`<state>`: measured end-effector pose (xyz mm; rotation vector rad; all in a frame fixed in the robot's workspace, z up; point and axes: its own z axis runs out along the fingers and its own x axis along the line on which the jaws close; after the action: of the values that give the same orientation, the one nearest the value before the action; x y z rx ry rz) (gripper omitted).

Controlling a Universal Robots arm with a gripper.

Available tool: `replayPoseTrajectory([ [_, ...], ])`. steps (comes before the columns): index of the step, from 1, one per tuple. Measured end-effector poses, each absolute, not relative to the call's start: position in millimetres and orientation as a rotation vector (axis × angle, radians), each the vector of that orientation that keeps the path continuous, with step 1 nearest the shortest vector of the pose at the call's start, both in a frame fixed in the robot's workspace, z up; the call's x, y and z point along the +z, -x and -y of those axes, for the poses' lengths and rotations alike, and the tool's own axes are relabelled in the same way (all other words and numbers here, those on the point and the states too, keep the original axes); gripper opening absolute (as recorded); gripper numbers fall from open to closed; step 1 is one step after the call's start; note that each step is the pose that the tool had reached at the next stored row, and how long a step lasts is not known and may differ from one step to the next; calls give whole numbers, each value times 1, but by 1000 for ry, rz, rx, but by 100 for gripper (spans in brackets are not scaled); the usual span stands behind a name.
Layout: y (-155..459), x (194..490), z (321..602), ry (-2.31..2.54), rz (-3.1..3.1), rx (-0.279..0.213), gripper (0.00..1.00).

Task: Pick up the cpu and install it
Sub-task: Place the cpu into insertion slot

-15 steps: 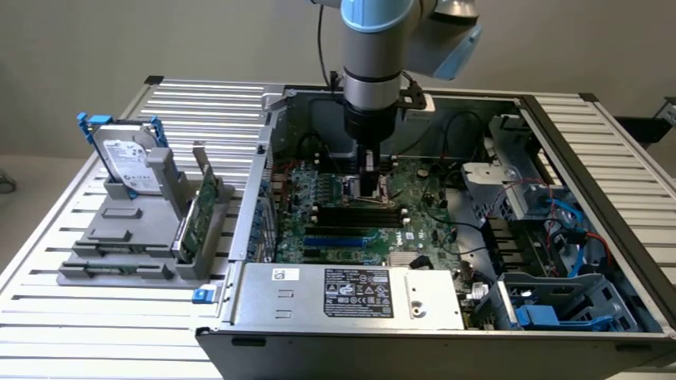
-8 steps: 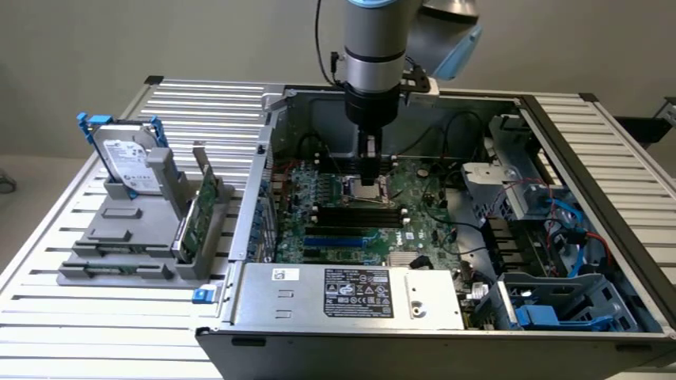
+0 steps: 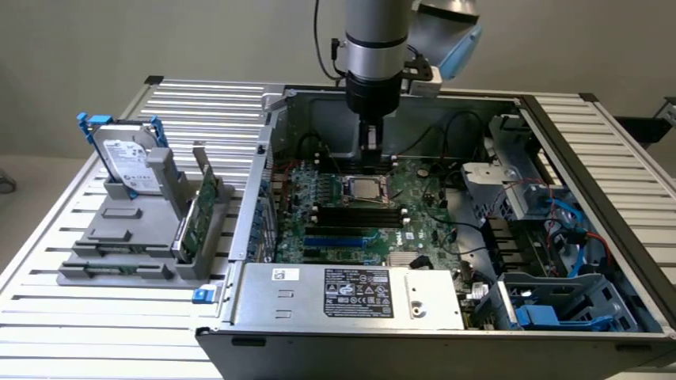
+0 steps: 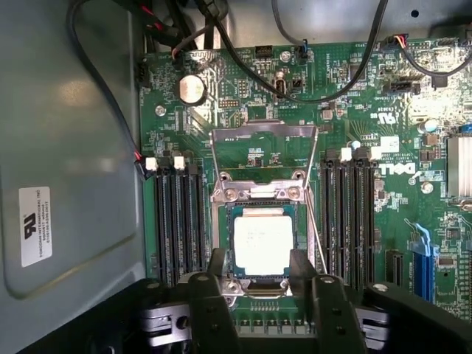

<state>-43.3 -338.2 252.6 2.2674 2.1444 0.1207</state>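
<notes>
Clock: read on the exterior view, with twelve o'clock at the far side of the table and six o'clock at the near edge.
Table: a slatted metal table [image 3: 63,317] carries everything.
Case: the open computer case [image 3: 423,348] lies on its side in the middle, with the motherboard [image 3: 433,226] facing up.
Arm: the arm [image 3: 375,47] reaches straight down from twelve o'clock into the case, its wrist vertical.
Gripper: the gripper [image 3: 369,158] hangs low over the board, just at twelve o'clock of the socket. The wrist view shows it right at one edge of the chip.
Tool state: it is open and is not clasping the cpu.
Cpu: the cpu [image 4: 263,245] lies flat in the socket with its silvery top up — near the centre of the board, immediately at six o'clock of the gripper.
Load plate: the metal load plate [image 4: 264,147] is swung open and clear of the cpu, on the side of the socket away from the gripper.
Memory slots: black memory slots [image 4: 177,221] run along both flanks of the socket.
Power supply: a silver box with a dark label [image 3: 349,289] sits inside the case at six o'clock of the board.
Hard drive: the hard drive [image 3: 129,162], with blue handles, stands upright in a grey holder [image 3: 116,237] — well apart from the cpu, at nine o'clock of the case.
Green card: the green card [image 3: 203,210] stands upright in the same holder, at three o'clock of the hard drive, between it and the case wall.
</notes>
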Motion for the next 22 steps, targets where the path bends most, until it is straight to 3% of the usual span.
replayPoseTrajectory([
  [2, 43, 256, 338, -2269, -2143, 121, 42],
  [6, 43, 261, 338, -2273, -2138, 121, 18],
  [8, 42, 264, 338, -2274, -2137, 121, 18],
  [9, 40, 266, 338, -2275, -2137, 121, 12],
  [22, -10, 278, 340, -2288, -2147, 147, 11],
])
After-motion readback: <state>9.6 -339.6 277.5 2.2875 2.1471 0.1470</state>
